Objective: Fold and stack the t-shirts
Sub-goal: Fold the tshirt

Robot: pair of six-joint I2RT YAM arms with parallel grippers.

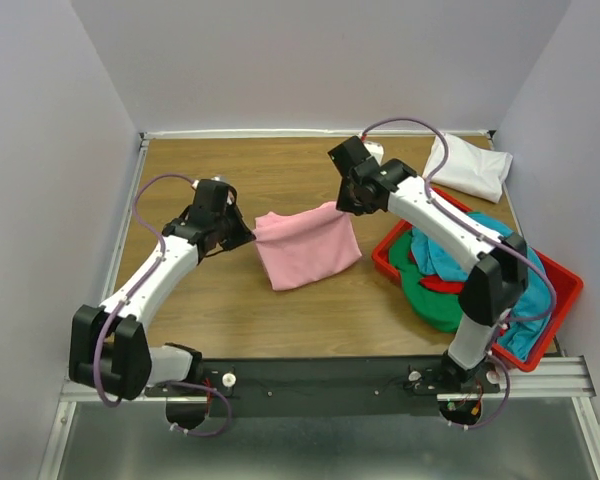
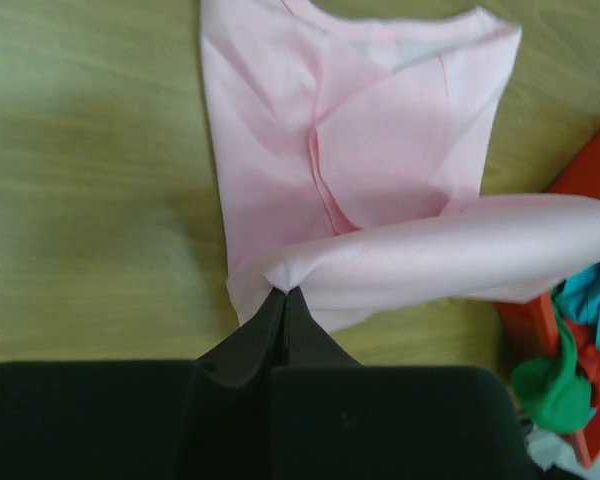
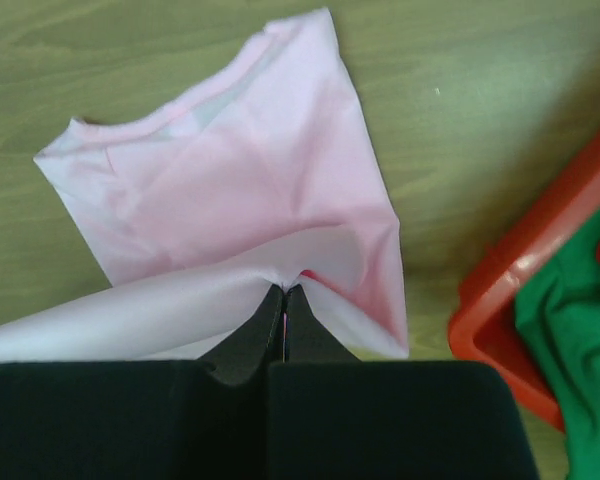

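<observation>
Now my left gripper (image 1: 248,232) and right gripper (image 1: 342,205) clamp the pink t-shirt (image 1: 308,252) mid-frame; I must carry its edge level.

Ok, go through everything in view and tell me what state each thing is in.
pink t-shirt: one edge lifted between both grippers, rest lying on the table
left gripper: shut on the pink t-shirt
right gripper: shut on the pink t-shirt
white t-shirt: folded, lying on the table
heap of t-shirts: crumpled, unfolded, in the red bin
</observation>
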